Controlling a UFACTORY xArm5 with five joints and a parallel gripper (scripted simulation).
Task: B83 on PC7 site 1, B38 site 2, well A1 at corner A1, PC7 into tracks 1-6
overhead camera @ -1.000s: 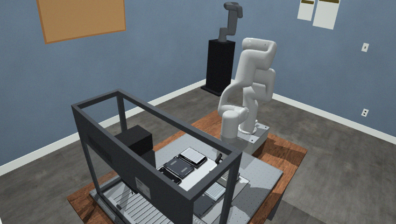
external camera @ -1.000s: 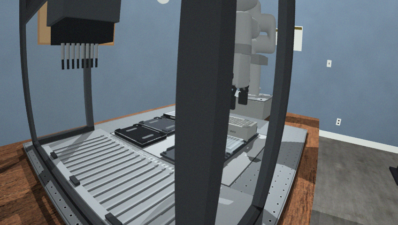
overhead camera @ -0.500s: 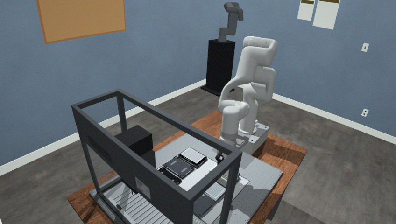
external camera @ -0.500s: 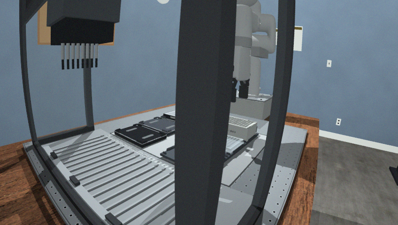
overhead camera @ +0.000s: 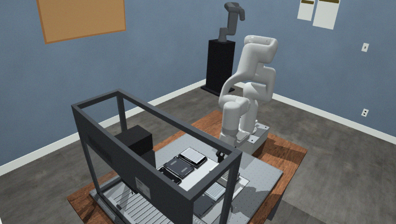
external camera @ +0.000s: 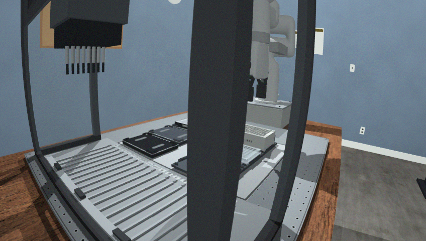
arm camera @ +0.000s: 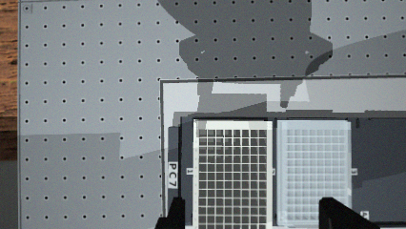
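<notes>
Before pushing carrier (overhead camera: 204, 205) (external camera: 179, 164) (arm camera: 381, 143) into rails (overhead camera: 141, 202) (external camera: 119, 178) (step outstanding), verify seating of loaded block (overhead camera: 222, 180) (external camera: 259, 138) (arm camera: 233, 125) and plate (overhead camera: 214, 191) (external camera: 250, 153) (arm camera: 314, 172), with fingers (overhead camera: 221, 157) (external camera: 261, 91) released.

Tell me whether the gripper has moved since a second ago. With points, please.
Yes, upward: in the exterior view the gripper (overhead camera: 221, 157) (external camera: 255, 98) (arm camera: 253, 200) has risen against the arm's pedestal (overhead camera: 262, 138) (external camera: 284, 114).
</notes>
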